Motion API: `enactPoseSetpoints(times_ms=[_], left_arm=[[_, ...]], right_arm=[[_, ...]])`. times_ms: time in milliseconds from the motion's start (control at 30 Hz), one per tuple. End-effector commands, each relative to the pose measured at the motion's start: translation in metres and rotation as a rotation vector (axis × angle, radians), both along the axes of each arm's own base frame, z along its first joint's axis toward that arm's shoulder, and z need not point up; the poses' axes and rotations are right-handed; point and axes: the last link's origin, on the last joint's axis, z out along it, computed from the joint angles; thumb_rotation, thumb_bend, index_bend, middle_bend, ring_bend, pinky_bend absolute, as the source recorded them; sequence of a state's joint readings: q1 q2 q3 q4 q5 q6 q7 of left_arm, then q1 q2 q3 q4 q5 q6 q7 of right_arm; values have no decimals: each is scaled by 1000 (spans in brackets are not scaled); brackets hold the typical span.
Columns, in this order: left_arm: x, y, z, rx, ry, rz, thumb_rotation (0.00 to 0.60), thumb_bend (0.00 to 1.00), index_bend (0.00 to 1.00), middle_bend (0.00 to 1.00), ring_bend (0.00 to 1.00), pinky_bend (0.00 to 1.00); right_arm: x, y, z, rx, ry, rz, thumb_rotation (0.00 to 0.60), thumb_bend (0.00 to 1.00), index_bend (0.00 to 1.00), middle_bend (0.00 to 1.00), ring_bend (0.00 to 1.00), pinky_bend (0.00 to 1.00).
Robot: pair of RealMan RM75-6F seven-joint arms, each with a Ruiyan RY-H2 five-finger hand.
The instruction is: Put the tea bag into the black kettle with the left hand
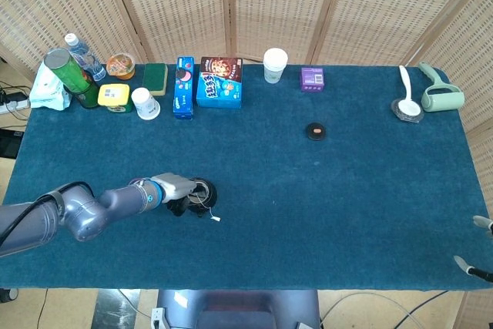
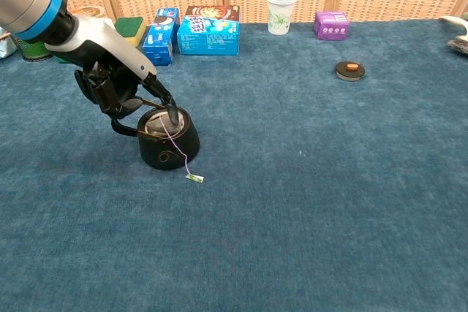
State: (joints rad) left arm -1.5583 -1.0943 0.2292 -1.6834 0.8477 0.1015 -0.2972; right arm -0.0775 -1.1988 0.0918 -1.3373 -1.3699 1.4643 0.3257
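The left hand hangs over the black kettle, which stands upright on the blue-covered bench near the robot's left front. Its fingers point down into the kettle's open mouth, with the tips touching the tea bag. The tea bag sits in that mouth, pale against the dark rim, directly under the fingertips. Whether the fingers pinch the bag or merely press on it cannot be told from either view. The tea bag's string runs out over the front wall of the kettle and down to the bench, where its small paper tag lies just beside the kettle's base. In the head view the left hand covers the kettle's left side, and the kettle shows only partly beyond it.

The right hand shows only as fingertips at the bench's far right front corner, well apart from everything else; how far it is open cannot be told.
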Motion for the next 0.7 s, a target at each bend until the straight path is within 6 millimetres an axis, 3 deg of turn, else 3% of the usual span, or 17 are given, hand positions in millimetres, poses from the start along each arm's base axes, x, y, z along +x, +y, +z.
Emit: enactPoseSetpoints(times_ms=[33,333,700], left_arm=[[-1,2,-1,3,8,1,600,1000,105,1000,1000,1000],[-8,8,-4,15,28,27,600,1000,105,1000,1000,1000],[-1,6,-11,-1,27,13,600,1000,105,1000,1000,1000]], right_arm=[[0,0,0,-1,0,-1,600,155,246,291,339,356],[-1,1,0,-2,-3,-6,600,155,247,291,339,355],[-3,3,1,-9,-4,-15,600,155,246,291,339,356]])
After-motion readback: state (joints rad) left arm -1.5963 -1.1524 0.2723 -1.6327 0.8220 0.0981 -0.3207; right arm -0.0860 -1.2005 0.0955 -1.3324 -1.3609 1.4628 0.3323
